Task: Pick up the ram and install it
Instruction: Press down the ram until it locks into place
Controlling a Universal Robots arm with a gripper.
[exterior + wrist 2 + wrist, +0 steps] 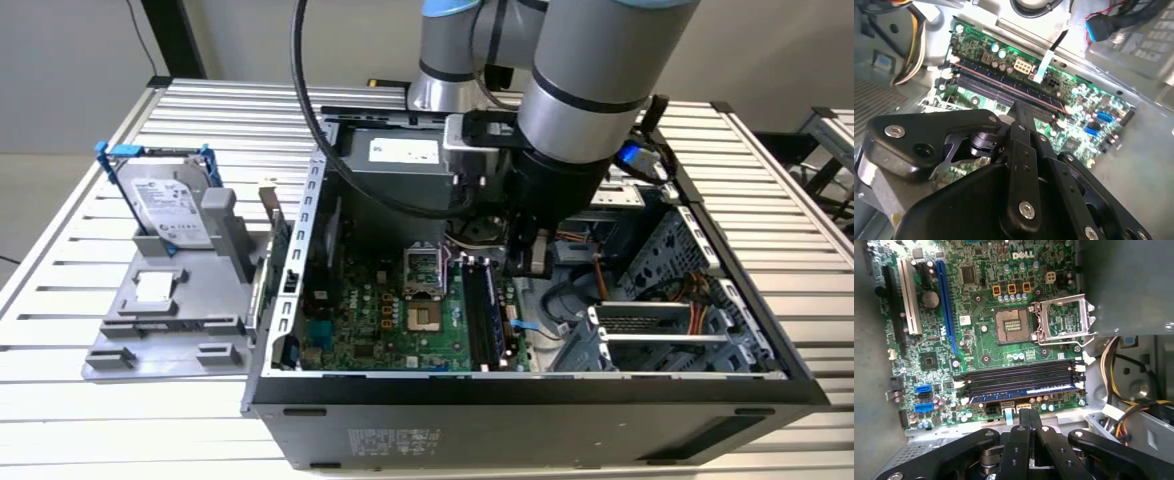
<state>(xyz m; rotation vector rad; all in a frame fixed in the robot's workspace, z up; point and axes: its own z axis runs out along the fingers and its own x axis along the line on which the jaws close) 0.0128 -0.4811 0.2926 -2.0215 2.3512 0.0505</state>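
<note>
The ram (pixel 1024 391), a long thin stick with a blue label, lies along the black memory slot nearest the board's edge; in the exterior view the ram (pixel 490 305) runs beside the other slots inside the open case. My gripper (pixel 1030 413) hangs just off that edge of the board, its two black fingers pressed together with nothing between them. In the exterior view the gripper (pixel 530 266) is inside the case, slightly to the exterior view's right of the slots. In the second wrist view the gripper (pixel 1021 106) points at the memory slots (pixel 1004 82).
The open computer case (pixel 534 385) encloses the motherboard (pixel 387 320) with its open CPU socket (pixel 1011 325). Cables (pixel 1124 415) and a drive cage (pixel 661 335) crowd the exterior view's right. Outside, a grey holder (pixel 147 335) carries a blue-framed hard drive (pixel 167 205) and a small silver chip (pixel 156 287).
</note>
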